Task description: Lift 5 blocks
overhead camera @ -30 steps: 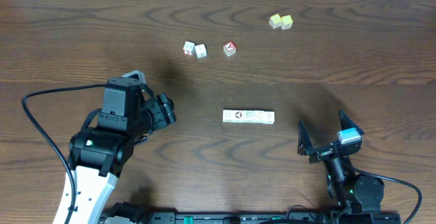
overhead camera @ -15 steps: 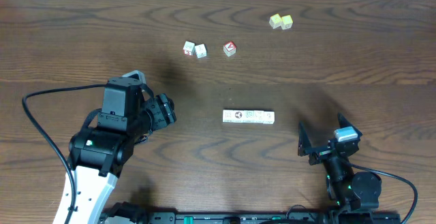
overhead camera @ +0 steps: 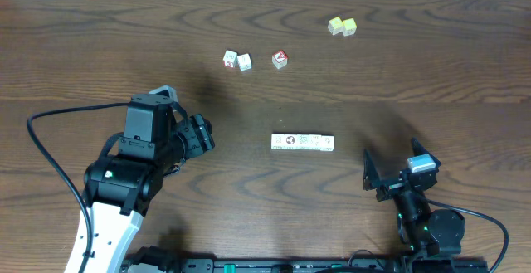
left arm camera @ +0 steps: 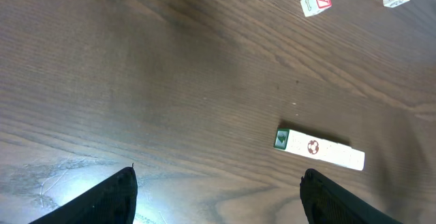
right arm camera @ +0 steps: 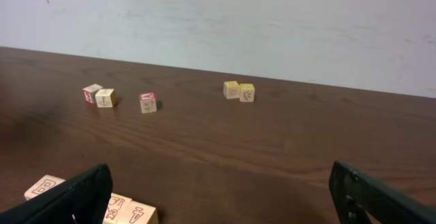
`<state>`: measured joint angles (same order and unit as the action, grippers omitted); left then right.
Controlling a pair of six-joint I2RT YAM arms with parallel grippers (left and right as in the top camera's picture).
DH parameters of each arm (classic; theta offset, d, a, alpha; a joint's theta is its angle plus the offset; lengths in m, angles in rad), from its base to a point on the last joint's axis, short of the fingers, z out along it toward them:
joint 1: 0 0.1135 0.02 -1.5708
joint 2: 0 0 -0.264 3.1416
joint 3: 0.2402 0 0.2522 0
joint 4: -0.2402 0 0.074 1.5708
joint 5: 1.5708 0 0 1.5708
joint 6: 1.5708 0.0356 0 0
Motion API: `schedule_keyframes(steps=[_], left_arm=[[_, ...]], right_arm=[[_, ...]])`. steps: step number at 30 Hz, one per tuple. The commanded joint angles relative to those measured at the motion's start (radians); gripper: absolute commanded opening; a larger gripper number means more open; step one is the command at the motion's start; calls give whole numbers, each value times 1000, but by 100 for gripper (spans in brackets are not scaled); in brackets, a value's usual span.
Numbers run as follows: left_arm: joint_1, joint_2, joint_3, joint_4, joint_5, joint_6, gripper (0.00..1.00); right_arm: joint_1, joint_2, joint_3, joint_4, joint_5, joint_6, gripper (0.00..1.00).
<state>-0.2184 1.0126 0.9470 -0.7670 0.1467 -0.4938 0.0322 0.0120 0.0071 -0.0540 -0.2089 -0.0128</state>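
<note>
Both tools idle, nothing in either. My left gripper has its jaws spread wide with only bare table between them. It hangs over the left half of the table, clear of every cube. My right gripper is at full spread and empty too, sitting low at the bottom right and pointing toward the far wall. The blocks are five whitish cubes lined up end to end, touching, in one straight row flat on the table at centre. They sit between the two arms, well apart from the left gripper and nearer the right one, and neither touches them. In the left wrist view the row lies ahead and off to the right of the jaw gap. In the right wrist view both its ends show, at the bottom left, with the middle behind a finger. Farther back are a pair of whitish cubes side by side and a red-faced cube just right of them. Two yellow cubes sit touching near the far edge.
</note>
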Motion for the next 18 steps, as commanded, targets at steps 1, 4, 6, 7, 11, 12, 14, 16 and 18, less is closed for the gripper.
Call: schedule_keyframes(steps=[1,4,6,7,11,12,14,16,18], left_arm=[[4,2,14,-7,-15,17,77],[4,2,14,-23,-55,34,77],[5,-3,14,-25,-70,48,77],[5,-8,14,-24,-81,48,77],[6,-97,-43,-5,-87,143,77],[6,-132,-71,11,-87,192,77],[12,-212,-132,50,-81,277,77],[33,-305,-202,92,-48,356,77],[56,-400,-273,134,-4,412,77]], right_arm=[[-9,-6,-2,-5,10,-18,99],[-9,-6,-2,-5,10,-19,99],[-9,-6,-2,-5,10,-18,99],[-9,-6,-2,-5,10,-18,99],[-9,-6,-2,-5,10,-18,99],[-9,-6,-2,-5,10,-18,99],[-9,-6,-2,-5,10,-18,99],[-9,-6,-2,-5,10,-18,99],[-9,-6,-2,-5,10,-18,99]])
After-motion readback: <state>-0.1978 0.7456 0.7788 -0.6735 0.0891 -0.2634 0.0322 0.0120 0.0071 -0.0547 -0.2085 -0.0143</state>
